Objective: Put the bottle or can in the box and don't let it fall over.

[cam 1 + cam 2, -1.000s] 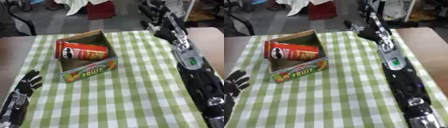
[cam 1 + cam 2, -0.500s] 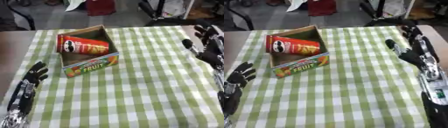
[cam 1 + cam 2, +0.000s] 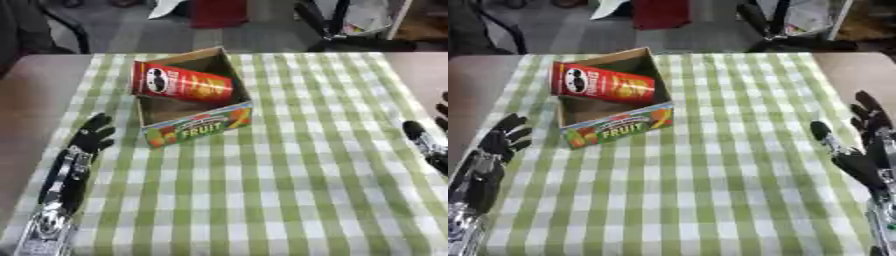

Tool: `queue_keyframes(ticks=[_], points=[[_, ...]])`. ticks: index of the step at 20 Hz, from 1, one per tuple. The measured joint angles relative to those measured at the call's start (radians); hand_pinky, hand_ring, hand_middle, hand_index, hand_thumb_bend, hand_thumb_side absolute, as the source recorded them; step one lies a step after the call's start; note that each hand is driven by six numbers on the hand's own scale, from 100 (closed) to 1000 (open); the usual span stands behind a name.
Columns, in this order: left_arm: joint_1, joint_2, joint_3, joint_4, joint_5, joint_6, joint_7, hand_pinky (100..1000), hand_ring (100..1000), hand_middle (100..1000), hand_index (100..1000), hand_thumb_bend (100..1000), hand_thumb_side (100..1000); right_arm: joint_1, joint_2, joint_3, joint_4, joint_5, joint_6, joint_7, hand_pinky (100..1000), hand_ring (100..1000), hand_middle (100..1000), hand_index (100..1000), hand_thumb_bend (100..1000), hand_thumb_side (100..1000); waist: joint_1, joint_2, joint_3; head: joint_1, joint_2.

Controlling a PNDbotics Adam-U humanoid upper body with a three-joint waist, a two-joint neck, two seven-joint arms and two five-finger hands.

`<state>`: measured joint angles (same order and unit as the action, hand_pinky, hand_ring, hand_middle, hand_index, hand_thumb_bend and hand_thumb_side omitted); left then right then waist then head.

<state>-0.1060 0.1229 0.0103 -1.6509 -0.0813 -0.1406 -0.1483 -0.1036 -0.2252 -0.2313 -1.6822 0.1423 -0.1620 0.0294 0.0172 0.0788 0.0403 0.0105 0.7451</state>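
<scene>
Both hands well apart from can

Stereo head pair: worktop viewed obliquely from above, close, facing forward; nearly the whole checked surface is shared.

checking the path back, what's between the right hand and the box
Only bare checked cloth. In the right eye view, nothing lies between the right hand, open at the right edge, and the box holding the red can lying on its side.
</scene>
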Motion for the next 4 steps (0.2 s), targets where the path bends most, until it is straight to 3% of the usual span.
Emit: queue_keyframes(ticks=[4], points=[[0.000,0.000,0.000,0.004,0.000,0.000,0.000,893,895,898,970,597,898,0.005,0.003,0.000,-0.007,0.028,0.003,-0.004,1000,1000,998,996,579,448,0.008,0.000,-0.006,0.003,0.000]])
